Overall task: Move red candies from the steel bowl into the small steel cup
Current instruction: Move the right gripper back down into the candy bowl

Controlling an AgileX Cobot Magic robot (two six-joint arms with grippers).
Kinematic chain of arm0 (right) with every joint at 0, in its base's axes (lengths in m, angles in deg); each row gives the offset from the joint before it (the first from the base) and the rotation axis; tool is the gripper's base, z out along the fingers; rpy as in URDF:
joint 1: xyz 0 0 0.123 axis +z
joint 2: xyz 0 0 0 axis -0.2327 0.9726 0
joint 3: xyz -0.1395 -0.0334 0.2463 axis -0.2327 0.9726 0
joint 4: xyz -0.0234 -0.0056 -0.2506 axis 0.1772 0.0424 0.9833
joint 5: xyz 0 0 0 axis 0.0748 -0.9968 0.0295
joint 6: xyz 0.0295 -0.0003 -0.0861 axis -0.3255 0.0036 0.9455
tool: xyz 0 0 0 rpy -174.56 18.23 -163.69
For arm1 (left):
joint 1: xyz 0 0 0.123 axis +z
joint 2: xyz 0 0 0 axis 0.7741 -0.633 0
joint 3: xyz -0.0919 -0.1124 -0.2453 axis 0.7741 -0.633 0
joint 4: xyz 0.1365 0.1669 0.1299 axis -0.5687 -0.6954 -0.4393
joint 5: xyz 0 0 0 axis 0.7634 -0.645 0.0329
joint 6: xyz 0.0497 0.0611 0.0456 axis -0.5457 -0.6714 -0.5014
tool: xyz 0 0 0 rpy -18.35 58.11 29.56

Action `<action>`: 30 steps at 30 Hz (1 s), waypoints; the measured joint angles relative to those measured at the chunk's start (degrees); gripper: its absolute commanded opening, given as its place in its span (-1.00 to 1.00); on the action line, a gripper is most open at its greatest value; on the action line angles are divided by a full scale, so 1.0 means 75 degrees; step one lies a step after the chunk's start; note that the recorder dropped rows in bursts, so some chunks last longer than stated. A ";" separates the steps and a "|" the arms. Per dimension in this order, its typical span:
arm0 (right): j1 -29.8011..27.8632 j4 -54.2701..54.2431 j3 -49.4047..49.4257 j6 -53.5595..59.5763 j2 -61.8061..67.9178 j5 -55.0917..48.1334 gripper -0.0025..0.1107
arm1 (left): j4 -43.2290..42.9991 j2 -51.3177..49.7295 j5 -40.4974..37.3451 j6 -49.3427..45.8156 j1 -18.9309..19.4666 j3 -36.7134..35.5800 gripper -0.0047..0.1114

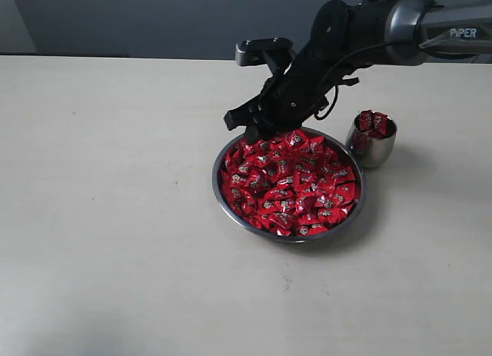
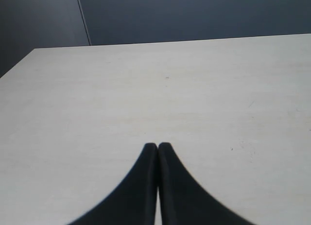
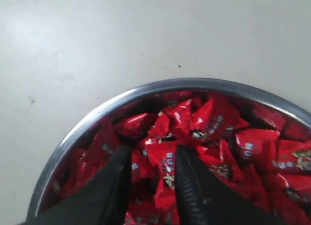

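Pale table (image 1: 115, 217): we find right gripper (image 3: 153, 154) over bowl (image 3: 160, 84), approach step, jaws part open, no candy between them yet; nxt: lower and clamp one.

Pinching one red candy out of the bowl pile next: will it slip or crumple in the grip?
Likely slippery: the red candies have glossy wrappers that catch the light. They are probably light and crinkly, so a wrapper may deform rather than sit firm in the right gripper. They are heaped loosely in the steel bowl, so neighbours may shift or ride up too.
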State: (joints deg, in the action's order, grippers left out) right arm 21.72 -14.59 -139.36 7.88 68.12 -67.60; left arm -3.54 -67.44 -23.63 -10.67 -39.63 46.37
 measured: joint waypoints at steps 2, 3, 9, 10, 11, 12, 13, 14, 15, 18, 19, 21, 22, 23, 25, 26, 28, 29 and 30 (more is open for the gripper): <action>0.0114 0.0067 -0.0132 0.0028 0.0086 0.0000 -0.41 | 0.0000 0.0000 0.0000 0.0000 0.0000 0.0000 -0.91; 0.0177 0.0197 -0.0205 0.0036 0.0148 0.0000 -0.41 | 0.0000 0.0000 0.0000 0.0000 0.0000 0.0000 -0.91; 0.0290 0.0915 -0.0521 -0.0040 0.0405 -0.0343 -0.41 | 0.0000 0.0000 0.0000 0.0000 0.0000 0.0000 -0.91; 0.0290 0.0981 -0.0533 -0.0067 0.0444 -0.0397 -0.41 | 0.0000 0.0000 0.0000 0.0000 0.0000 0.0000 -0.91; 0.0290 0.1059 -0.0533 -0.0067 0.0460 -0.0437 -0.41 | 0.0000 0.0000 0.0000 0.0000 0.0000 0.0000 -0.91; 0.0290 0.1123 -0.0533 -0.0083 0.0480 -0.0502 -0.41 | 0.0000 0.0000 0.0000 0.0000 0.0000 0.0000 -0.91; 0.0290 0.1179 -0.0533 -0.0096 0.0485 -0.0546 -0.41 | 0.0000 0.0000 0.0000 0.0000 0.0000 0.0000 -0.91; 0.0290 0.1214 -0.0533 -0.0096 0.0498 -0.0567 -0.41 | 0.0000 0.0000 0.0000 0.0000 0.0000 0.0000 -0.91; 0.0290 0.1235 -0.0533 -0.0096 0.0498 -0.0583 -0.41 | 0.0000 0.0000 0.0000 0.0000 0.0000 0.0000 -0.91; 0.0290 0.1292 -0.0552 -0.0096 0.0498 -0.0618 -0.41 | 0.0000 0.0000 0.0000 0.0000 0.0000 0.0000 -0.91; 0.0290 0.1307 -0.0552 -0.0096 0.0498 -0.0617 -0.41 | 0.0000 0.0000 0.0000 0.0000 0.0000 0.0000 -0.91; 0.0290 0.1309 -0.0557 -0.0096 0.0498 -0.0576 -0.41 | 0.0000 0.0000 0.0000 0.0000 0.0000 0.0000 -0.91; 0.0290 0.1309 -0.0557 -0.0096 0.0498 -0.0542 -0.41 | 0.0000 0.0000 0.0000 0.0000 0.0000 0.0000 -0.91; 0.0290 0.1323 -0.0557 -0.0096 0.0498 -0.0525 -0.41 | 0.0000 0.0000 0.0000 0.0000 0.0000 0.0000 -0.91; 0.0290 0.1338 -0.0570 -0.0096 0.0520 -0.0493 -0.41 | 0.0000 0.0000 0.0000 0.0000 0.0000 0.0000 -0.91; 0.0290 0.1351 -0.0570 -0.0096 0.0536 -0.0483 -0.41 | 0.0000 0.0000 0.0000 0.0000 0.0000 0.0000 -0.91; 0.0290 0.1356 -0.0625 -0.0096 0.0585 -0.0512 -0.41 | 0.0000 0.0000 0.0000 0.0000 0.0000 0.0000 -0.91; 0.0290 0.1405 -0.0686 -0.0147 0.0619 -0.0609 -0.41 | 0.0000 0.0000 0.0000 0.0000 0.0000 0.0000 -0.91; 0.0290 0.1470 -0.0756 -0.0207 0.0653 -0.0729 -0.41 | 0.0000 0.0000 0.0000 0.0000 0.0000 0.0000 -0.91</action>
State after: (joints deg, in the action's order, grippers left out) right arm 23.89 -3.56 -145.03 6.32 73.01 -73.07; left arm -3.54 -67.44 -23.63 -10.67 -39.63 46.37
